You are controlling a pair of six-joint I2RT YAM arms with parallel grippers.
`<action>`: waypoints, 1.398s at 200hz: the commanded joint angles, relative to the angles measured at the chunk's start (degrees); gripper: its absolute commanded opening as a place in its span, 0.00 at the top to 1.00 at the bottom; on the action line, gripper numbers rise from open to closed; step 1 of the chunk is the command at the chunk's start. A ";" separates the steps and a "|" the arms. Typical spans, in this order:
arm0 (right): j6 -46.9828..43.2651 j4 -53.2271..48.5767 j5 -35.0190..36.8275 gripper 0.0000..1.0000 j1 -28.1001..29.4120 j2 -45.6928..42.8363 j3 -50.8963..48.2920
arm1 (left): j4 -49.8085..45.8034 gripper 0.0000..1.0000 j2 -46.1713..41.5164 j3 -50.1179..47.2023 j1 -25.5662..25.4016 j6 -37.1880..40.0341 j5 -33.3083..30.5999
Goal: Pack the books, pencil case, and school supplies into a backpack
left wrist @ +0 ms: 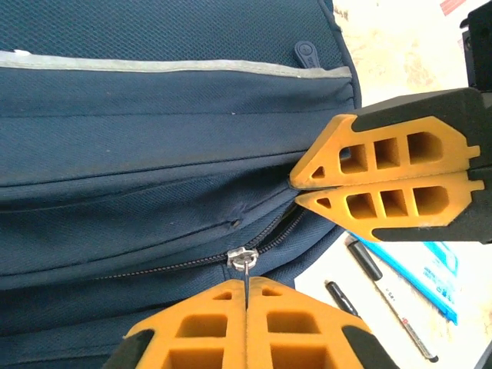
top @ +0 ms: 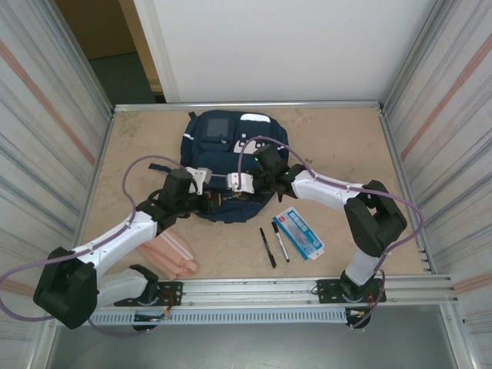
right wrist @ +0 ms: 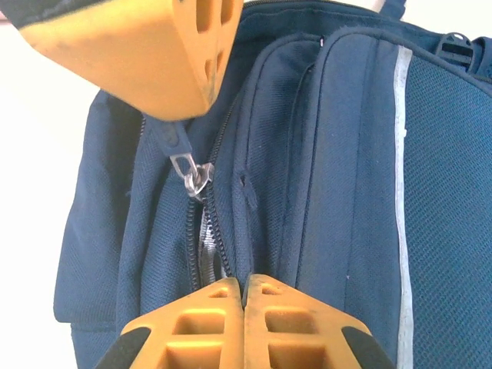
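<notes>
Packing looks barely begun: the left gripper (left wrist: 246,296) pinches the zipper pull (left wrist: 244,258) of the backpack (top: 231,150), the right gripper (right wrist: 244,283) is squeezed shut on the cloth beside it, and the pink pencil case (top: 171,254), two pens (top: 274,244) and blue-and-white box (top: 300,231) lie outside, near the backpack's zip end.

I see the navy backpack (top: 231,165) lying flat mid-worktop, toward the far edge, with its grey-white patches facing up. Its main zip is parted a short way beside the metal zip pull (left wrist: 243,256). A black pen and a white black-capped one lie side by side by the near edge. The blue-and-white box (top: 300,231) sits tilted just right of them. The salmon-pink pencil case (top: 171,256) lies slantwise toward the near left corner.
</notes>
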 commanded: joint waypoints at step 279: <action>-2.84 -14.18 -2.91 0.83 -3.71 -2.54 0.96 | 6.86 1.00 4.32 5.91 -3.00 -3.83 5.33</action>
